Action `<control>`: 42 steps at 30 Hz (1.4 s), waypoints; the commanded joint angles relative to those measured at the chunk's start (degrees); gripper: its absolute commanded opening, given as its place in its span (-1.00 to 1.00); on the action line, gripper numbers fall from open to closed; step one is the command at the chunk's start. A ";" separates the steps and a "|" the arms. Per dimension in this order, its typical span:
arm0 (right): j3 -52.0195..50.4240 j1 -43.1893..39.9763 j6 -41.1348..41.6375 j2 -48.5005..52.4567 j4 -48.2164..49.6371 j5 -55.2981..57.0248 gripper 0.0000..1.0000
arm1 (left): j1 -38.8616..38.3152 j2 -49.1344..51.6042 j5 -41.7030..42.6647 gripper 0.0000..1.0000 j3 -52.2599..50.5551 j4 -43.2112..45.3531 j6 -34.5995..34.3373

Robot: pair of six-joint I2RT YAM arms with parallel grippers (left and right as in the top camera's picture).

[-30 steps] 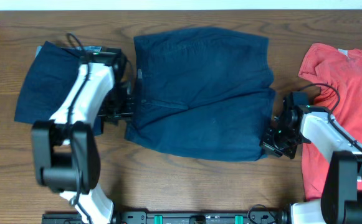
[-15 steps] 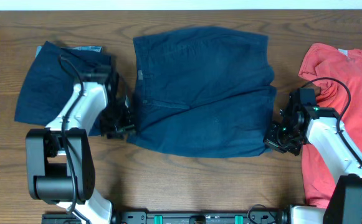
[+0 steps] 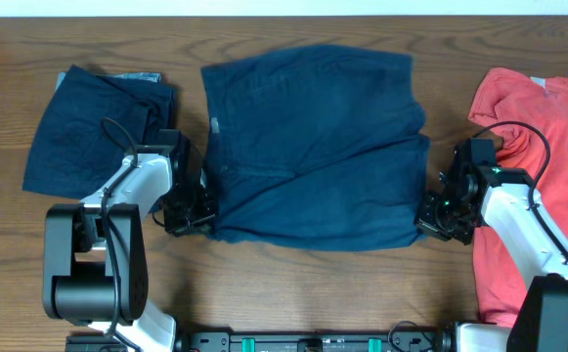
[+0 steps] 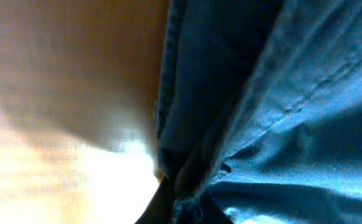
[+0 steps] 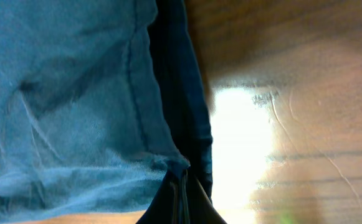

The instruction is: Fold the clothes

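Dark navy shorts (image 3: 313, 142) lie in the middle of the table, folded over so the near edge runs straight. My left gripper (image 3: 197, 208) is shut on their near left corner; the left wrist view shows the bunched navy cloth (image 4: 243, 112) pinched between the jaws. My right gripper (image 3: 430, 217) is shut on their near right corner; the right wrist view shows the hem (image 5: 168, 124) clamped in the closed jaws. A folded bundle of navy garments (image 3: 93, 127) lies at the far left.
A red garment (image 3: 543, 166) lies crumpled at the right edge, under my right arm. The wooden table (image 3: 293, 284) shows bare in front of the shorts. The arm bases stand at the near edge.
My left gripper has moved toward the near edge, closing on the left corner of the shorts. The near edge of the shorts is straighter. My right gripper has barely moved.
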 commanded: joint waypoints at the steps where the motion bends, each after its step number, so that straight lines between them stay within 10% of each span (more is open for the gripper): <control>1: 3.74 -0.33 -3.72 -2.49 -2.40 0.81 -0.97 | 0.55 1.01 -0.98 -0.88 0.76 -4.22 1.62; 25: 29.88 -0.35 1.14 -26.51 -29.33 4.17 -0.98 | 2.56 -44.26 -0.98 -0.88 13.00 -31.87 3.04; 42: 30.51 2.19 7.72 -9.77 1.84 0.46 -0.97 | 2.56 -32.39 -15.50 -0.88 12.92 -14.12 2.62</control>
